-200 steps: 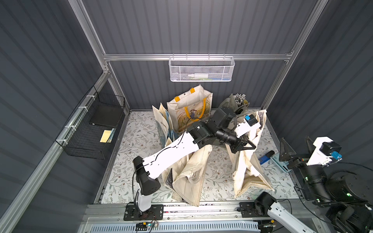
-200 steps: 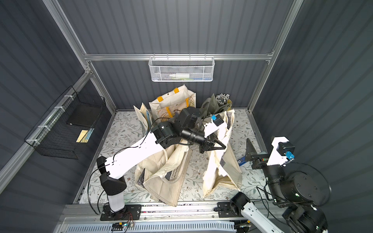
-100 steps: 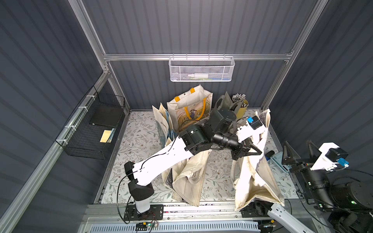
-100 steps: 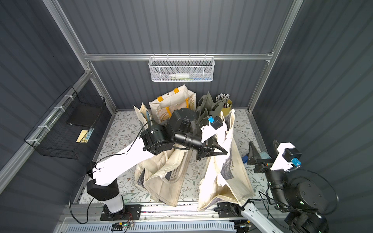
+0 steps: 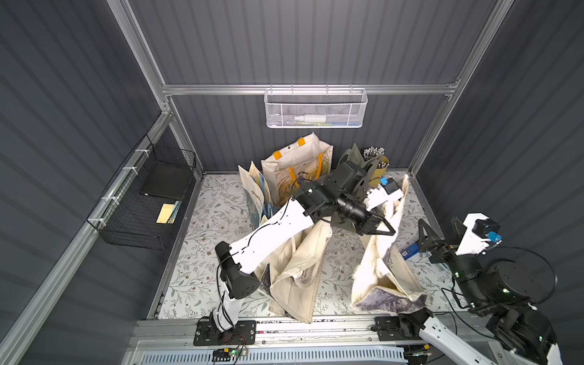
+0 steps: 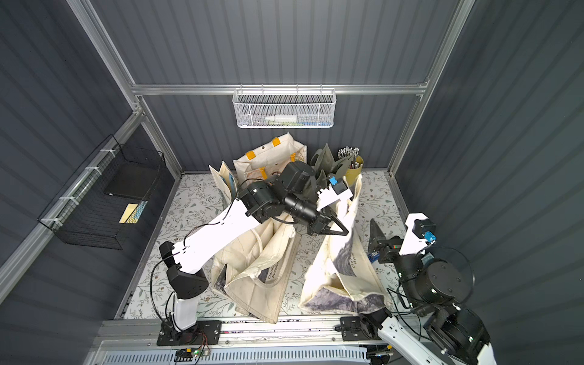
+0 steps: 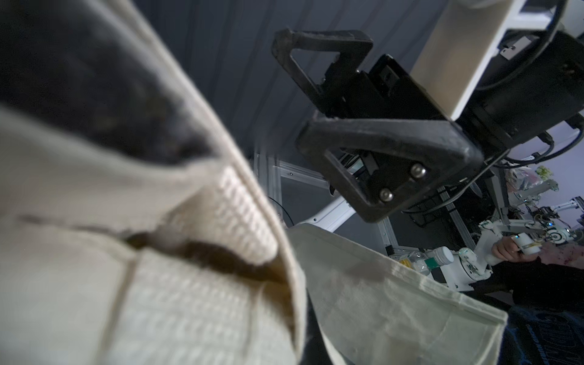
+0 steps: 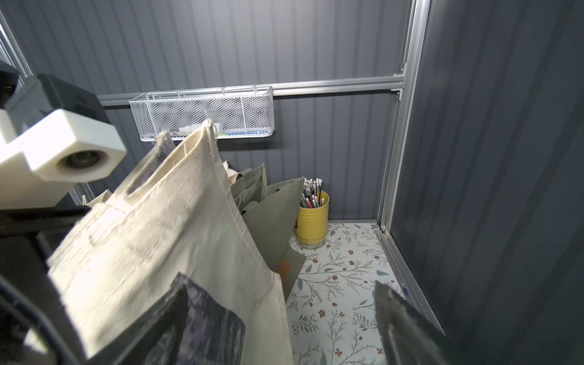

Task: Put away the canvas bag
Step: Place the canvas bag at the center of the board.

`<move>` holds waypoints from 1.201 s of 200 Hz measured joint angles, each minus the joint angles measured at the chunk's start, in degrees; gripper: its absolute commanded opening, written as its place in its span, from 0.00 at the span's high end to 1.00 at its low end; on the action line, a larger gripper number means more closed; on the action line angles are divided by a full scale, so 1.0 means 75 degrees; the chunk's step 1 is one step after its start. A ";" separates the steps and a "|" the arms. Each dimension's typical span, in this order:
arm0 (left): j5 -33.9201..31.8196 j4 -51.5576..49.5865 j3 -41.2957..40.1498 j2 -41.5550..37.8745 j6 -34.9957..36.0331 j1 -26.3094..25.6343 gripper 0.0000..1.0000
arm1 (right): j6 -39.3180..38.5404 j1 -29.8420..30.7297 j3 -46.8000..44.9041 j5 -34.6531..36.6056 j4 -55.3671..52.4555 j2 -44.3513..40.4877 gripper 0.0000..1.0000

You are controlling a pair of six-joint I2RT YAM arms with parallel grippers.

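Canvas bag point(image 5: 384, 271), cream with a grey print, stands pulled up tall on the right half of the floral mat point(image 5: 196, 240), its bottom near the front rail and its top edge leaning toward the back wall. Second cream bag point(image 5: 300, 268) slumps just beside it, under the left arm. Olive bag point(image 8: 275, 215) sits behind, next to a yellow cup point(image 8: 311, 218) of pencils in the back corner. Left gripper point(image 5: 387, 231) is clamped on the canvas bag's upper cloth. Right gripper point(image 5: 439, 230) hangs just beside the bag, jaws spread wide, holding nothing.
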 measured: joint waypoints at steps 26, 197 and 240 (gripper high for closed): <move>0.0122 -0.0262 0.0099 -0.0003 0.0067 0.0245 1.00 | 0.0219 0.0000 -0.0391 -0.0023 0.0297 0.0003 0.07; -0.1317 -0.1958 -0.0758 -0.0982 0.0306 0.0172 1.00 | 0.1247 0.0000 -0.0898 -0.1072 0.0318 0.0938 0.09; -0.2296 -0.2369 -0.0836 -0.0592 0.0364 0.0187 1.00 | 0.2139 0.0000 -0.1163 -0.1941 0.0082 0.1259 0.11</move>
